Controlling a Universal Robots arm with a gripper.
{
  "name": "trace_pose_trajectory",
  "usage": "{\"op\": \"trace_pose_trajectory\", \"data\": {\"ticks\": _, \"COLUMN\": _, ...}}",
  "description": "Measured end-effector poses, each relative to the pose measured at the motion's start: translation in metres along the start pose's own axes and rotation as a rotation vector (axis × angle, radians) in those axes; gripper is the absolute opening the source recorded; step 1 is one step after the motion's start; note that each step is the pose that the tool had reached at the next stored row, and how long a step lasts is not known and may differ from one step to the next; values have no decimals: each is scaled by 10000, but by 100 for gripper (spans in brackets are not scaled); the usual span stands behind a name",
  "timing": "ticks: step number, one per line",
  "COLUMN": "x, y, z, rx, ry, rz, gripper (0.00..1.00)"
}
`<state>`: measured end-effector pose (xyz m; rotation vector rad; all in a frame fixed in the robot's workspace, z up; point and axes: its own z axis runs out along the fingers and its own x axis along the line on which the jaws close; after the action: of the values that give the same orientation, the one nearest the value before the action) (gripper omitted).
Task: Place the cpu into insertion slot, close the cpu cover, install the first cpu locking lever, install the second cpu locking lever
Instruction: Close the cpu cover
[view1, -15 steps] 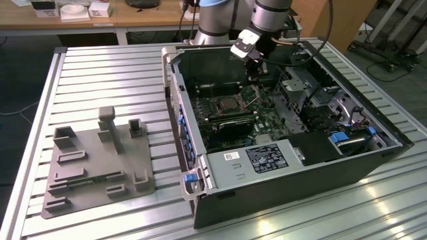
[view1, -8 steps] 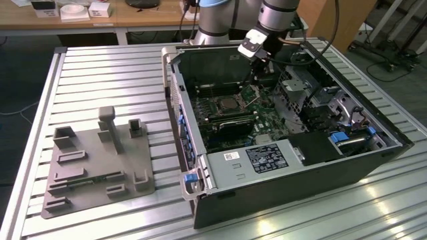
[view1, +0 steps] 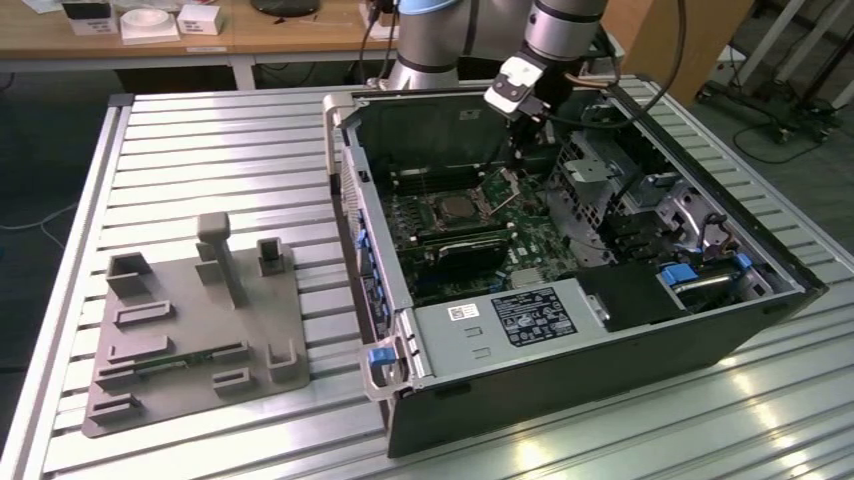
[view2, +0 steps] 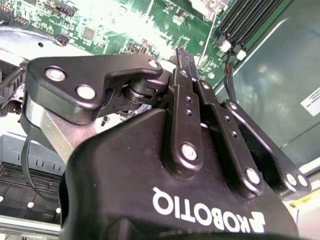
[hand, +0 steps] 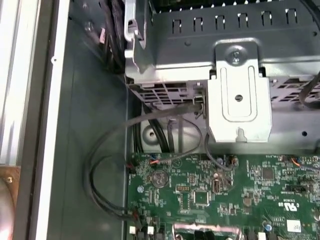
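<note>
Free room above insertion slot; drive cage nearby.

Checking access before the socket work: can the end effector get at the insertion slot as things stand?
Probably yes. The computer case lies open-sided, the end effector hangs inside it, to the exterior view's right of the insertion slot, with nothing apparent standing between them.

Slatted alu. worktable, wooden desk behind w/ white boxes, dark floor, loose cables at exterior view's right
</note>
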<state>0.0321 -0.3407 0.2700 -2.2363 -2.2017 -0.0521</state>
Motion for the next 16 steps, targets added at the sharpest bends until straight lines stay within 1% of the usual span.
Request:
{"op": "trace_pose_trajectory", "data": {"ticks": 8, "x": 2, "y": 115, "z": 11, "rx": 13, "ry": 1, "rz": 0, "gripper": 11}}
{"op": "trace_pose_trajectory", "data": {"ticks": 10, "x": 2, "y": 140, "z": 31, "rx": 30, "ry": 1, "rz": 0, "gripper": 11}}
{"op": "trace_pose_trajectory", "data": {"ticks": 16, "x": 2, "y": 238, "z": 109, "rx": 113, "ry": 1, "rz": 3, "gripper": 11}}
